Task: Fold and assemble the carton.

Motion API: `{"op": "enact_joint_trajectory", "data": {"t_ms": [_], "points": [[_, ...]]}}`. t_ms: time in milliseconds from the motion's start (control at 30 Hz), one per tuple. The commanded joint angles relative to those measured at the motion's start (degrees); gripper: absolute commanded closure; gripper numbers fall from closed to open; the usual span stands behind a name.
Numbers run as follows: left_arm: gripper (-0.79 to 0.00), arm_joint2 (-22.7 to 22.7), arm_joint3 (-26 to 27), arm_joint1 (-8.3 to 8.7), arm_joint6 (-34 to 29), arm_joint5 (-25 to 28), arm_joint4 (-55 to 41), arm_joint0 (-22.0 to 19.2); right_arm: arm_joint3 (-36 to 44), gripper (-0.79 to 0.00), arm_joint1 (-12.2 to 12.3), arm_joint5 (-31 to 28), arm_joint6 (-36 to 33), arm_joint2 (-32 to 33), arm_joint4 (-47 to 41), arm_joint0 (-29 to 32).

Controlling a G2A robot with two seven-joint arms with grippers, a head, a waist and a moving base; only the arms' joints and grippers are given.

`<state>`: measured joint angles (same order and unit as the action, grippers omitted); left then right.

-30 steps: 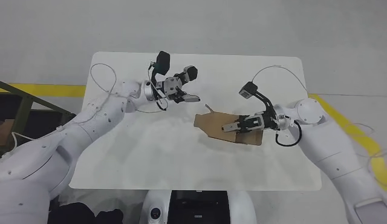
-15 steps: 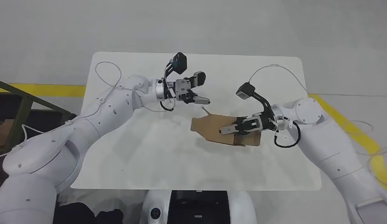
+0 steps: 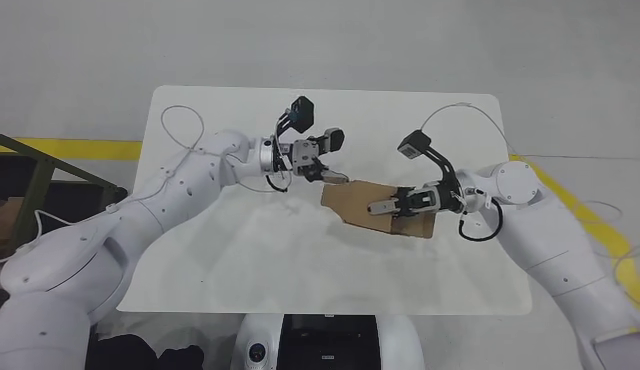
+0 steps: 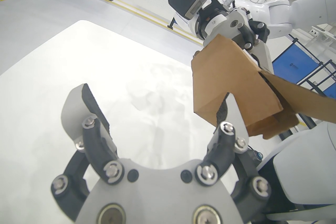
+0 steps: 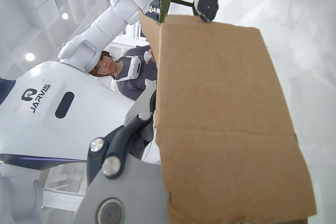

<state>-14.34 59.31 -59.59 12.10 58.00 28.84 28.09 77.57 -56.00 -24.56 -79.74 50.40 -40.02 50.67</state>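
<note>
A brown cardboard carton (image 3: 362, 202), partly folded, is held a little above the middle of the white table (image 3: 250, 260). My right gripper (image 3: 385, 208) is shut on one of its panels, one finger lying across the top. In the right wrist view the carton (image 5: 223, 104) hides most of that gripper (image 5: 155, 117). My left gripper (image 3: 325, 167) stands open at the carton's far left corner. In the left wrist view one of its fingers (image 4: 228, 109) touches the carton (image 4: 231, 83); nothing lies between the fingers of the left gripper (image 4: 157, 107).
Thin white cables loop over the table's back left (image 3: 172, 120) and back right (image 3: 470, 110). The front left of the table is bare. A yellow floor line (image 3: 90, 148) runs up to the table's left edge.
My left gripper has moved right, from the table's back middle up to the carton's corner. The right gripper and carton have shifted only slightly.
</note>
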Motion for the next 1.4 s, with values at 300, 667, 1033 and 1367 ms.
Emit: {"op": "enact_joint_trajectory", "data": {"t_ms": [300, 667, 1033, 1367], "points": [[-0.785, 0.62, 3.35, 1.83, 4.04, 0.0, 5.09, 0.88, 0.07, 0.0, 0.2, -0.14, 0.15, -0.06, -0.34, 0.02], [-0.785, 2.44, 4.32, 1.35, 3.46, 0.0, 5.5, -0.4, 0.25, 0.0, 0.3, -0.17, 0.17, -0.35, -0.39, 0.01], [-0.785, 2.67, 3.58, 0.75, 3.49, 0.0, 6.17, -1.25, 0.39, 0.0, 0.03, -0.11, 0.11, -1.78, 0.16, -0.59], [-0.785, 2.4, 3.31, 0.43, 3.94, 0.0, 6.87, -1.21, -0.47, 0.0, -0.52, -0.04, 0.04, -3.51, 0.24, -1.75]]}}
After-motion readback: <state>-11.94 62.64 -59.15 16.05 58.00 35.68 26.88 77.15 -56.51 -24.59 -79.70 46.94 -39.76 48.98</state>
